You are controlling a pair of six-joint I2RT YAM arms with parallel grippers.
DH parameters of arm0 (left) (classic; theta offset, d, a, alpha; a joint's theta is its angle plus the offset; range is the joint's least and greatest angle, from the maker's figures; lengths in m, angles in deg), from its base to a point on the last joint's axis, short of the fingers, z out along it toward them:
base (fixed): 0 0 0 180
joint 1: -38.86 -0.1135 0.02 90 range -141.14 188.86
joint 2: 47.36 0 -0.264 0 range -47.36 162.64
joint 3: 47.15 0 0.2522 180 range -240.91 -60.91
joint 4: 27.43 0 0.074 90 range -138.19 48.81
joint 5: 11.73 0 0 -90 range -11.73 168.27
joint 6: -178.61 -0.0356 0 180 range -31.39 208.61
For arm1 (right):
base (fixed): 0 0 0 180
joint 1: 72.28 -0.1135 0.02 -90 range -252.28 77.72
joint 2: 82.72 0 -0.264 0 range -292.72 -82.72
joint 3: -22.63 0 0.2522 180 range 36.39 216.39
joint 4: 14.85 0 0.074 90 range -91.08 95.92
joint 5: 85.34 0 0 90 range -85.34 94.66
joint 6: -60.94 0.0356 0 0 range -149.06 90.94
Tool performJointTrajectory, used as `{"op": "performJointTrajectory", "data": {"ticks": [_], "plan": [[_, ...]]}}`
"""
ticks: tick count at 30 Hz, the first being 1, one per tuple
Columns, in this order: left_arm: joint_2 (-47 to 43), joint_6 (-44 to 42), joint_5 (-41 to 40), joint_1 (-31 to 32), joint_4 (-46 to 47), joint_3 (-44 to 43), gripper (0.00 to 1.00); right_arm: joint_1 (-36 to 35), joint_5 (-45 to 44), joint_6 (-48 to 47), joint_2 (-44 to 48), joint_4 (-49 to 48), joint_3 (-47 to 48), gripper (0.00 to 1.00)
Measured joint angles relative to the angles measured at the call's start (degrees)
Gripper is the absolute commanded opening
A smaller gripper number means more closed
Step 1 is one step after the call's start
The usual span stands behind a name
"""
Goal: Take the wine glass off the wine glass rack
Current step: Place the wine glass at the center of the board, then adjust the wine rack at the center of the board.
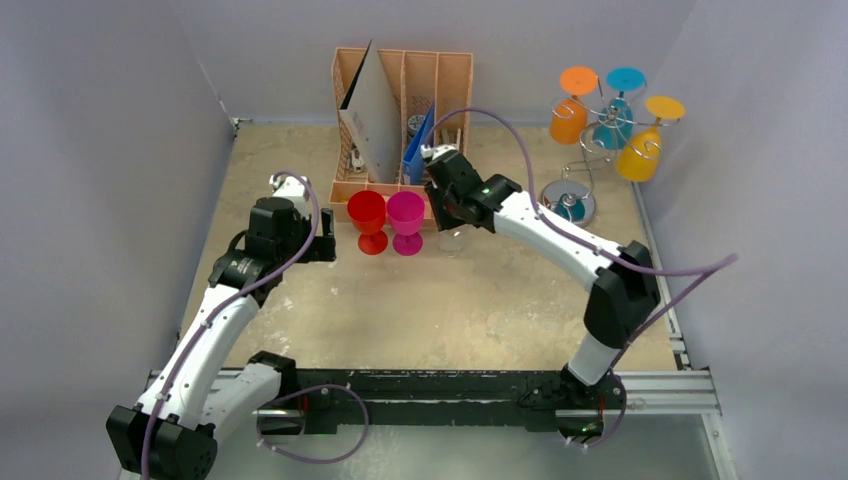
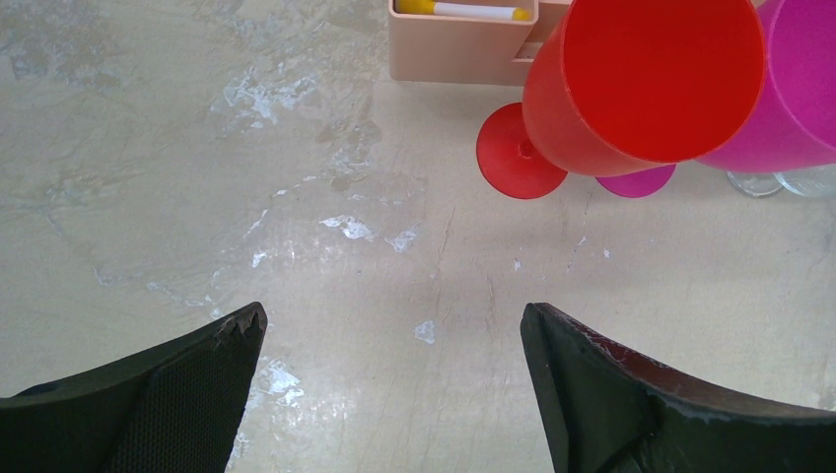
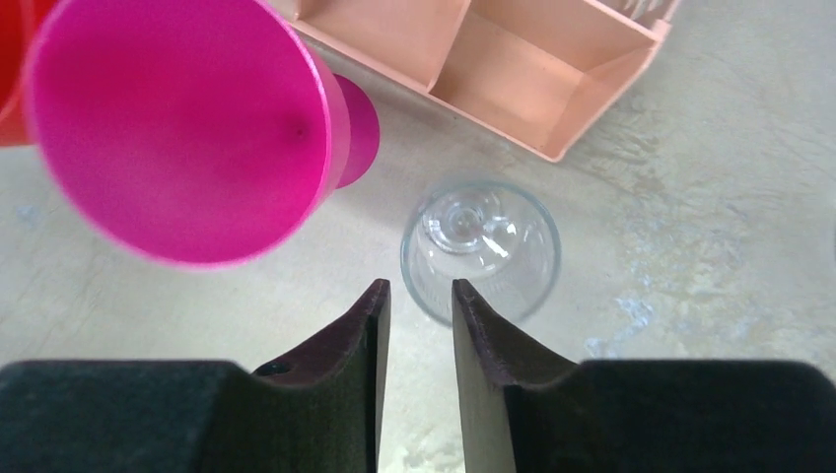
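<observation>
**Top view.** The rack (image 1: pixel 568 206) stands at the far right of the desk (image 1: pixel 450 310). An orange glass (image 1: pixel 568 120), a teal glass (image 1: pixel 612 125) and a yellow glass (image 1: pixel 640 155) hang from it upside down. The clear wine glass (image 1: pixel 452 240) is off the rack and stands upright on the desk in front of the file organiser (image 1: pixel 400 100). It is just beside the pink glass (image 1: pixel 405 215), and the red glass (image 1: pixel 367 215) is next along. The right pincer (image 1: pixel 445 215) hangs right over the clear glass. The left pincer (image 1: pixel 325 240) sits left of the red glass.

**Left wrist.** The left pincer is spread wide with only bare desk between its fingers. It holds nothing.

**Right wrist.** The right pincer (image 3: pixel 419 296) is parted by a narrow gap and is clear of the near rim of the clear wine glass (image 3: pixel 493 246). The rim is not pinched.

**Step.** Judged to be the release, with the glass set down and standing on its own foot.

**Next.** Widen the gap a little, then keep moving away from the glass. Any sideways swing risks tipping the glass or knocking the pink glass (image 3: pixel 177 128) close on the left. The three coloured glasses remain hanging if more are wanted.
</observation>
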Motion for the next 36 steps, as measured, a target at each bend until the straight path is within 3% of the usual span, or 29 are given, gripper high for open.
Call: {"op": "performJointTrajectory", "data": {"ticks": [3, 11, 16, 19, 26, 36], "plan": [[-0.02, 0.0, -0.02, 0.0, 0.0, 0.0, 0.99, 0.0, -0.04, -0.02, 4.63, 1.81, 0.0, 0.38], [-0.44, 0.02, -0.02, 0.0, 0.0, 0.0, 0.99, -0.04, -4.22, 0.5, 25.18, 5.09, -4.33, 0.72], [-0.85, 0.02, -0.02, 0.0, 0.07, 0.0, 0.99, 1.07, -12.52, 3.89, 43.95, 7.1, -19.58, 0.73], [-0.87, 0.0, -0.02, 0.0, 0.09, 0.0, 0.99, 6.1, -13.29, 6.6, 47.87, 10.36, -22.73, 0.75], [-0.85, 0.0, 0.44, 0.0, 0.15, 0.0, 0.99, 22.27, -8.85, 12.98, 49.09, 15.08, -24.3, 0.75], [-0.81, -0.02, 0.79, 0.0, 0.15, 0.0, 0.99, 39.28, 2.6, 18.75, 48.76, 16.37, -22.64, 0.72]]}}
